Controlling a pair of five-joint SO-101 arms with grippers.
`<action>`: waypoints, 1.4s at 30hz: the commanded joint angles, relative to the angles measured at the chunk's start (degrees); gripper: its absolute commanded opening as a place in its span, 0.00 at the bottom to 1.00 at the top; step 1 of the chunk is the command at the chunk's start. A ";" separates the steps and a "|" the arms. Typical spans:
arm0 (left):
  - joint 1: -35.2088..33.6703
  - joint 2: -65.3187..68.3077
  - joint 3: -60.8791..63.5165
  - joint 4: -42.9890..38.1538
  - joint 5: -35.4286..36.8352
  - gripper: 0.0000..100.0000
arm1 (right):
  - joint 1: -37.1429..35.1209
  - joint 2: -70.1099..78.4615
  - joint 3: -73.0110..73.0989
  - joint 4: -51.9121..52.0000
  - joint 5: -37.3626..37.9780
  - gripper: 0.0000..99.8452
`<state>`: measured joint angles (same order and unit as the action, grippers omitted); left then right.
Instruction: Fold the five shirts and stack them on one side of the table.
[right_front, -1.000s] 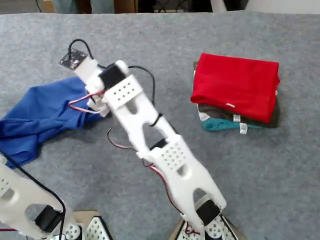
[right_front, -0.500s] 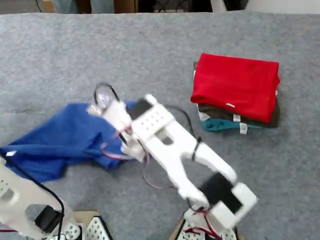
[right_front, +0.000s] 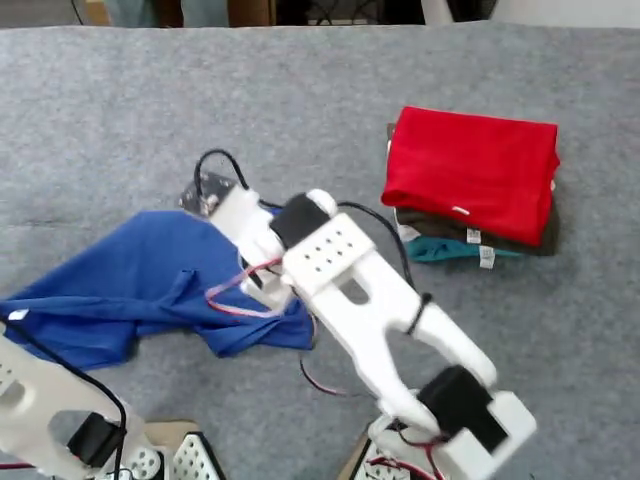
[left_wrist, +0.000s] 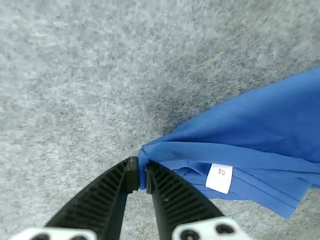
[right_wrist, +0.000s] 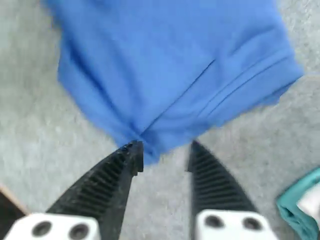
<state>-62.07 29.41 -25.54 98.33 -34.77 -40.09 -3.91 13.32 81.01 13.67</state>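
Blue shirt lies rumpled and unfolded at the near left of the table. Its near-left corner, just beside a white tag, is bunched at the tips of the left gripper. Its right-hand edge lies under the right gripper, and the white right arm slants over that edge from the near side.

Surface: grey felt covers the whole table. Farther off to the right sits a stack, well apart from the blue shirt: red shirt folded on top, brown shirt under it, teal shirt lowest. Beyond the far edge the room is dark, with details unclear.

Left gripper: jaws pinched together on the blue fabric. Right gripper: jaws moderately apart, a fold of the shirt's edge touching one fingertip, nothing clamped.
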 joint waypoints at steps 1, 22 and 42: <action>-0.66 -1.14 -1.19 0.09 -0.62 0.03 | 0.97 9.54 -10.33 -1.23 -4.75 0.06; 0.22 -0.62 -1.19 -0.09 -0.44 0.03 | 1.49 45.32 -47.16 13.63 -8.62 0.09; 1.63 -1.23 2.68 -3.96 -0.35 0.03 | 4.75 44.09 -50.59 15.03 -10.55 0.02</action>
<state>-61.63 29.41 -24.31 96.31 -34.77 -36.84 44.35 -32.31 94.64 3.65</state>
